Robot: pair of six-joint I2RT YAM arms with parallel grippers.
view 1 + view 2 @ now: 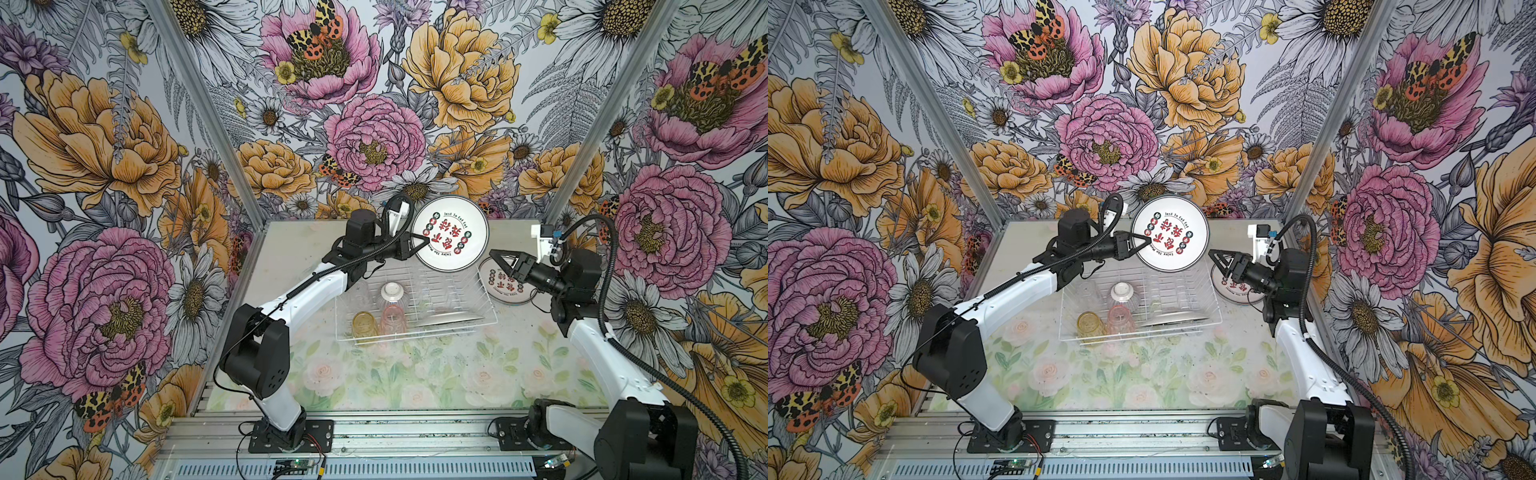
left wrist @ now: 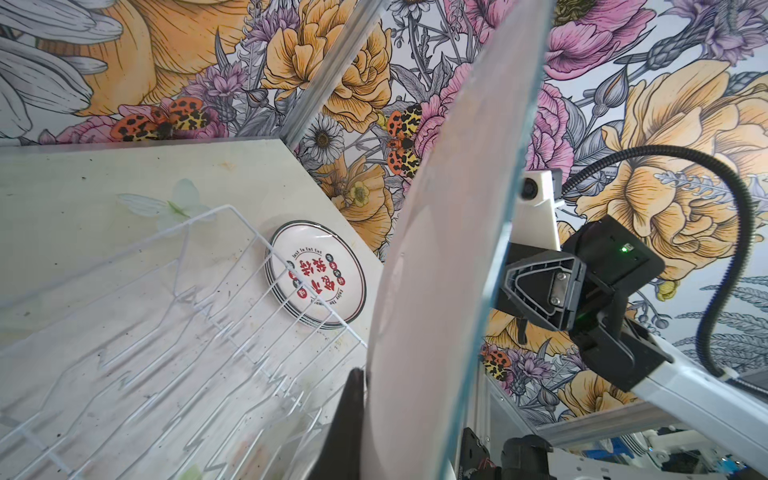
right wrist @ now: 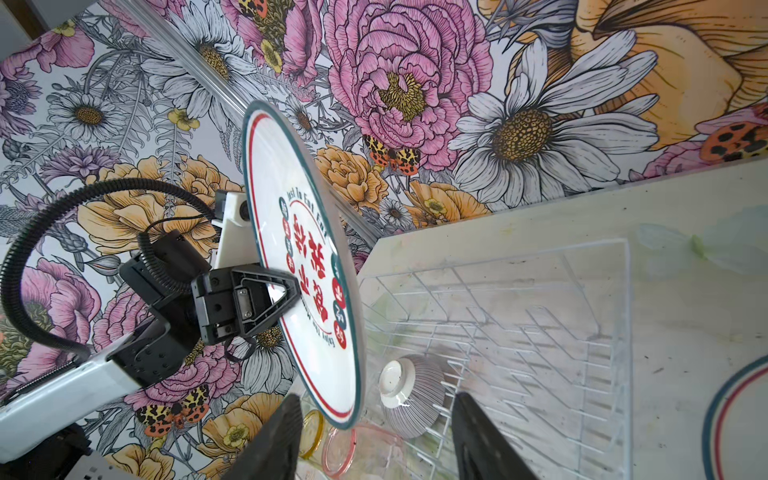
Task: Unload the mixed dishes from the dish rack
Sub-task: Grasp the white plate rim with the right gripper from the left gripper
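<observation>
The plate (image 1: 451, 235) is held in the air above the far side of the dish rack (image 1: 436, 329), clear of the wires. It is clamped at its left rim by the left tool (image 1: 424, 241), with one finger laid across the printed face and the other hidden behind. The disc is tipped up steeply on edge, its printed face turned towards the top camera and towards the right arm, so that the free rim points to the right. The right tool (image 1: 500, 262) is found just beside that free rim and slightly lower, with its fingers (image 3: 282, 436) set apart and nothing between them. In the right wrist view the plate's lower rim is seen near the gap between them, not yet inside it. Directly below the right tool, on the tabletop (image 1: 415, 374) just right of the rack, a stack of matching plates (image 2: 316, 274) is laid flat. The stack is nearer to the right arm, while the left arm is stretched far across. A handover is therefore judged likely, with the rim taken edge-on by the right tool, though a direct placement by the left arm cannot be ruled out. In the rack are left an upturned bowl (image 1: 392, 293), a yellow tumbler (image 1: 365, 326), a pink tumbler (image 1: 392, 320) and another plate (image 1: 449, 318) at the near right.
</observation>
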